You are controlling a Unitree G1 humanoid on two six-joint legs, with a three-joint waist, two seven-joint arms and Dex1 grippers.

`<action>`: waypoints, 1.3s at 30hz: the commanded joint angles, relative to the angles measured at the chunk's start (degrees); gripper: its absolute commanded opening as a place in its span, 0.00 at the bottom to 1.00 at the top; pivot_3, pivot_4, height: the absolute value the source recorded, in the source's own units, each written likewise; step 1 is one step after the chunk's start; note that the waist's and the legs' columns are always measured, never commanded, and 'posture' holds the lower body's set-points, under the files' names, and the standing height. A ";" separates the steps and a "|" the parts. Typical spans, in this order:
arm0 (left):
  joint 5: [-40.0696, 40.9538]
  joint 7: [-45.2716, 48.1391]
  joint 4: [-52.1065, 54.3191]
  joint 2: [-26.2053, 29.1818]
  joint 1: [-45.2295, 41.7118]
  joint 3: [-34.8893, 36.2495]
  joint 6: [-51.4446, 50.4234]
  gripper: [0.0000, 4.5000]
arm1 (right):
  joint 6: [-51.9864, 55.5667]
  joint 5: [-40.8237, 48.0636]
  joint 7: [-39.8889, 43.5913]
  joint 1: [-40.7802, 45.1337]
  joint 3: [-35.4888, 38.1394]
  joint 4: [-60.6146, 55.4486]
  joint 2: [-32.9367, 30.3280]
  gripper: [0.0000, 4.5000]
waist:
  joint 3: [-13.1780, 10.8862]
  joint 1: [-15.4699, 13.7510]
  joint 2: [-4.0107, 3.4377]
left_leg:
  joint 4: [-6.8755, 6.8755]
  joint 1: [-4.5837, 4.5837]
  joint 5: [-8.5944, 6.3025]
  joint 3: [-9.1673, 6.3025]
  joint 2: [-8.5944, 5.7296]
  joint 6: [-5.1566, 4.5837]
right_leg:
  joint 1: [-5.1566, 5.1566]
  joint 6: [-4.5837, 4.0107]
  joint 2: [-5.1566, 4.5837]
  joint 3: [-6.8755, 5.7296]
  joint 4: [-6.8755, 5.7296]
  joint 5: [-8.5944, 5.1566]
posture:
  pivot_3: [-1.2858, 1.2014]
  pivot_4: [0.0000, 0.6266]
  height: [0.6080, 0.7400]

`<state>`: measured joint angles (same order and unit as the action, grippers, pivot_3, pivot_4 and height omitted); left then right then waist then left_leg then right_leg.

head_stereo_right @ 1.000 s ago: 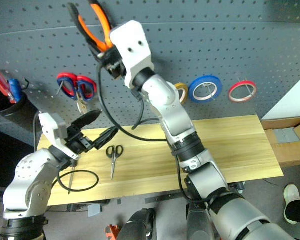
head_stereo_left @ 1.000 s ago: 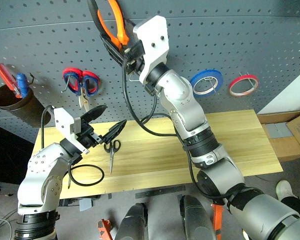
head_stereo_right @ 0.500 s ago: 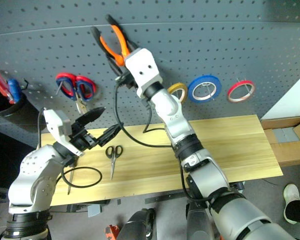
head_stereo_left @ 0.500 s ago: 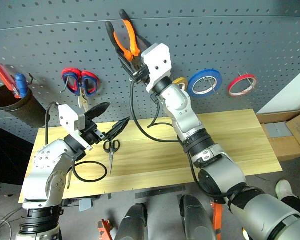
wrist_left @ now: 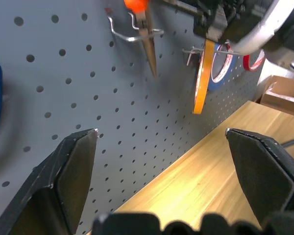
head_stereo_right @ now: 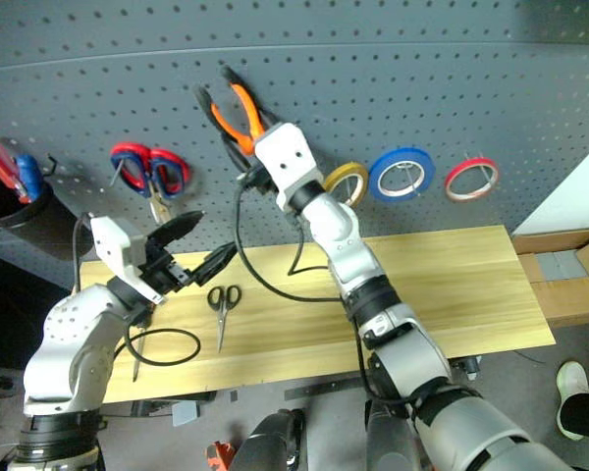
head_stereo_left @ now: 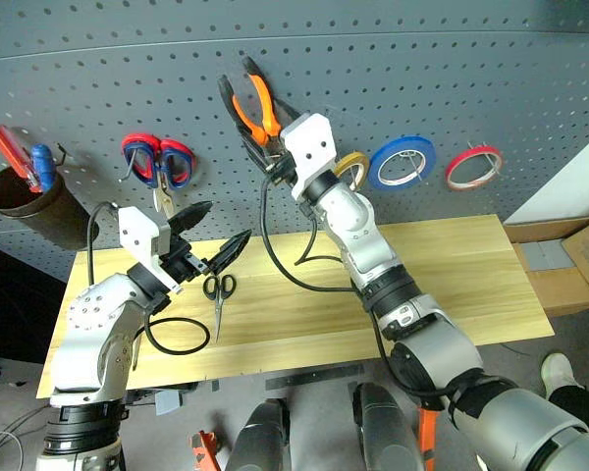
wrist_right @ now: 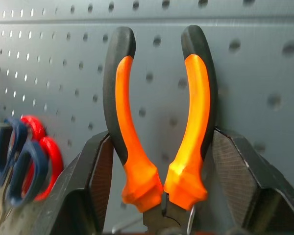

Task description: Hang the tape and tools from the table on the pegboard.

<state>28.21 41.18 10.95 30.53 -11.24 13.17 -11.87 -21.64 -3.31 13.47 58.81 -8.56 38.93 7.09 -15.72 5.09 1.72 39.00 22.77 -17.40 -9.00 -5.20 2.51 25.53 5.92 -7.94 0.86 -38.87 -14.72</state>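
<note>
The orange-handled pliers point(head_stereo_left: 253, 106) stand handles-up against the dark pegboard point(head_stereo_left: 491, 78), their dark jaws at a metal hook. My right gripper point(wrist_right: 164, 196) flanks them, and its fingers point(wrist_right: 95, 181) lie against both handles. My left gripper point(head_stereo_left: 224, 226) is open above the table point(head_stereo_left: 452, 285), just over the small black-handled scissors point(head_stereo_left: 216, 287). A thin shaft beside my left arm looks like the screwdriver point(head_stereo_right: 135, 361), mostly hidden. The red tape point(head_stereo_left: 476, 167) hangs on the pegboard at the right.
A blue roll point(head_stereo_left: 404, 162) and a yellow roll point(head_stereo_left: 350, 165) hang beside the red tape. Red-and-blue scissors point(head_stereo_left: 159, 162) hang at the left, next to a dark cup point(head_stereo_left: 20, 201) of tools. A black cable loop point(head_stereo_left: 177, 339) on my left arm hangs above the table. A cardboard box point(head_stereo_left: 569, 260) stands at the right.
My right gripper has come down along the pegboard with the pliers. The left gripper has stayed open over the black scissors. The view has not shifted.
</note>
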 commanded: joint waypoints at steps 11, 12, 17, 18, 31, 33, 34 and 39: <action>-3.84 -3.78 -0.71 -0.16 0.33 -2.61 -4.12 1.00 | 13.67 0.16 -4.79 -5.62 3.44 -28.09 -2.97 1.00 | 0.01 -0.15 0.00 | 0.04 -0.01 0.12 -0.09 0.01 0.17 | 0.03 -0.23 0.27 -0.02 -0.08 0.14 | 0.51 0.37 1.00; -4.95 -4.19 -0.35 0.12 1.34 -3.60 -5.14 1.00 | 16.06 1.95 -4.32 -7.11 4.33 -33.25 -3.39 1.00 | 0.01 -0.18 0.00 | 0.04 0.00 0.12 -0.07 0.01 0.17 | 0.05 -0.23 0.27 -0.01 -0.08 0.14 | 0.51 0.37 1.00; -8.88 -8.85 0.95 0.07 4.46 -5.63 -10.02 1.00 | 31.82 12.15 2.81 -14.64 5.47 -51.76 -8.49 1.00 | 0.01 -0.16 -0.01 | 0.00 0.03 0.11 -0.06 0.06 0.17 | 0.07 -0.23 0.26 0.02 -0.04 0.14 | 0.51 0.40 1.00; -9.67 -10.48 1.06 -0.10 4.79 -5.85 -11.63 1.00 | 35.77 14.48 4.89 -16.56 5.25 -55.13 -10.42 1.00 | 0.01 -0.29 -0.01 | -0.02 0.03 0.11 -0.06 0.07 0.17 | 0.08 -0.23 0.27 0.02 -0.04 0.14 | 0.51 0.40 1.00; -15.21 -25.97 0.30 -6.43 4.78 -8.82 -37.35 1.00 | 68.76 38.22 10.72 -33.50 8.37 -75.94 -25.14 1.00 | 0.00 -0.54 0.00 | -0.01 -0.11 0.08 0.32 0.82 0.12 | 0.02 -0.52 0.77 0.07 -0.07 0.32 | 0.50 0.45 1.00; -15.73 -26.66 -0.17 -6.88 4.54 -9.03 -39.03 1.00 | 71.03 39.31 10.66 -34.56 7.39 -77.30 -26.05 1.00 | 0.00 -0.67 0.00 | -0.01 -0.15 0.07 0.32 0.83 0.09 | -0.03 -0.54 0.80 0.05 -0.06 0.33 | 0.50 0.45 1.00; -15.93 -27.14 -0.38 -7.03 4.42 -8.75 -39.65 1.00 | 72.39 39.43 10.59 -35.06 6.57 -77.80 -26.82 1.00 | 0.00 -0.69 0.00 | -0.01 -0.16 0.06 0.33 0.83 0.07 | -0.03 -0.54 0.80 0.08 -0.06 0.33 | 0.50 0.45 1.00; -16.50 -29.69 -3.44 -7.01 3.42 -6.04 -42.68 1.00 | 74.52 33.43 9.88 -39.39 -2.27 -79.02 -33.60 1.00 | 0.00 -0.98 0.01 | 0.00 -0.18 0.06 0.42 0.79 0.09 | -0.05 -0.55 0.83 0.05 -0.03 0.33 | 0.50 0.46 1.00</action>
<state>12.47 12.13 7.53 23.12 -7.58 5.73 -53.92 52.93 30.66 23.52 19.57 -9.37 -37.40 -26.50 -15.73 4.11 1.73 38.98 22.59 -17.33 -8.52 -4.41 2.61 25.50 5.38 -7.11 0.92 -38.90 -14.39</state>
